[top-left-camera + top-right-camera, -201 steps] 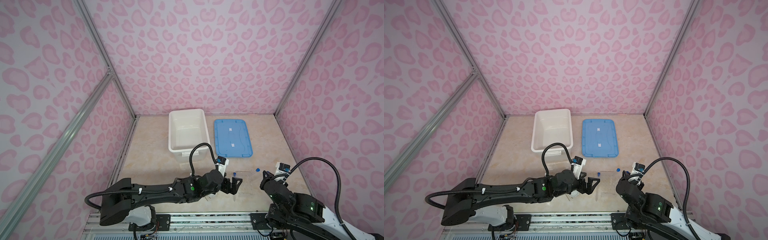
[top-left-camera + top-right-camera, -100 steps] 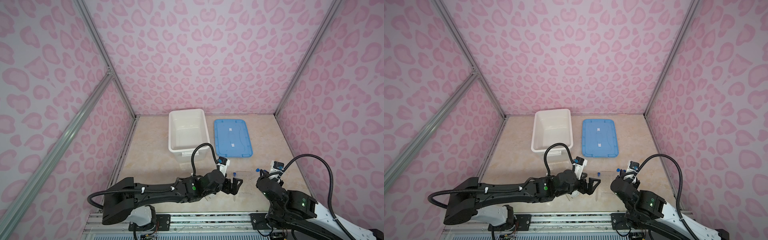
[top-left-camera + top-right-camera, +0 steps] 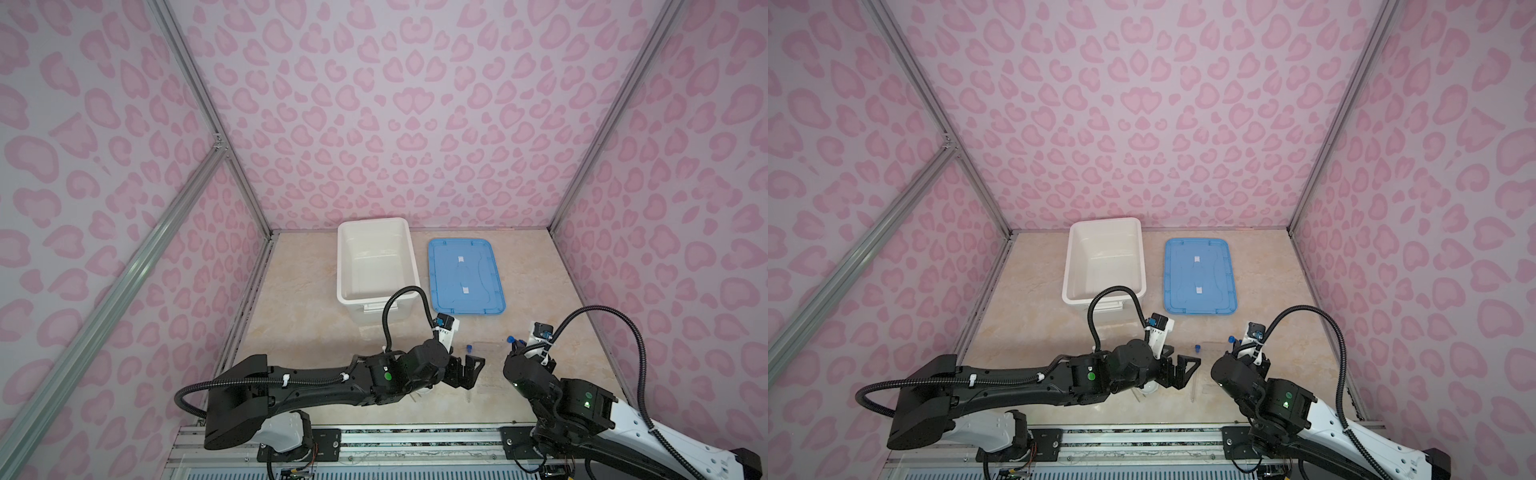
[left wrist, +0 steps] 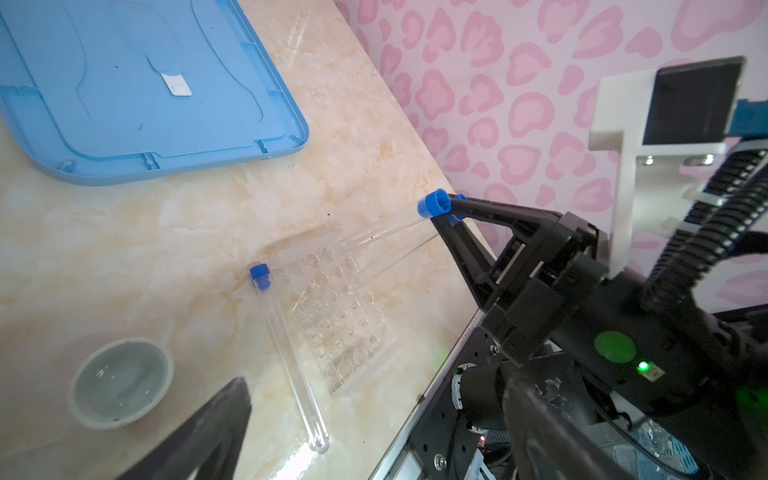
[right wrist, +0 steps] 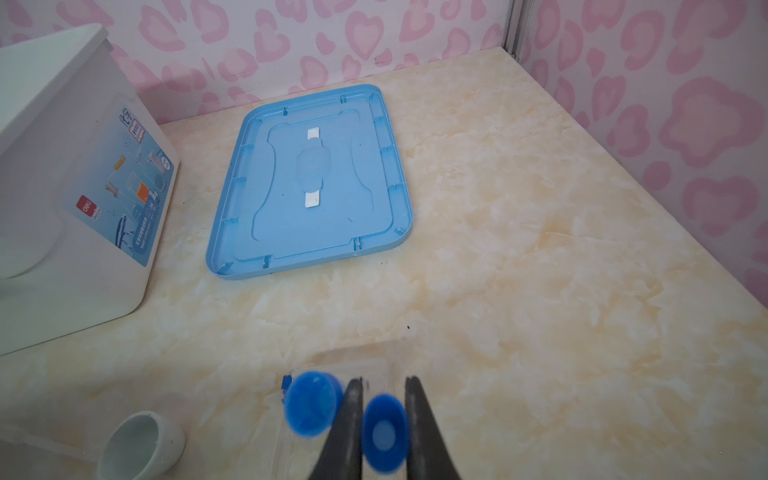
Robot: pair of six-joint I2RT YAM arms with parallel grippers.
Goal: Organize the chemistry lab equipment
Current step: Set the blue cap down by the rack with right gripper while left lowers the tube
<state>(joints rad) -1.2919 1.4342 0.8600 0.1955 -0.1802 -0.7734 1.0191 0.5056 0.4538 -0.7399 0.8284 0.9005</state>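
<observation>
Glossy marbled tabletop (image 5: pixel 498 270); right hand (image 5: pixel 383 380) pinches a clear blue-capped tube (image 5: pixel 382 432).

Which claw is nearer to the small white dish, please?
Left. The left claw hovers open close by the dish; the right claw, across the clear rack, is shut on a blue-capped tube.

We count three blue-capped tubes (image 4: pixel 291 365): two lean in the one clear rack (image 4: pixel 336 316), one lies just beside the rack. Near the rack we see one small white dish (image 4: pixel 120 382), one white box (image 3: pixel 374 266) and one blue lid (image 3: pixel 465 276).
</observation>
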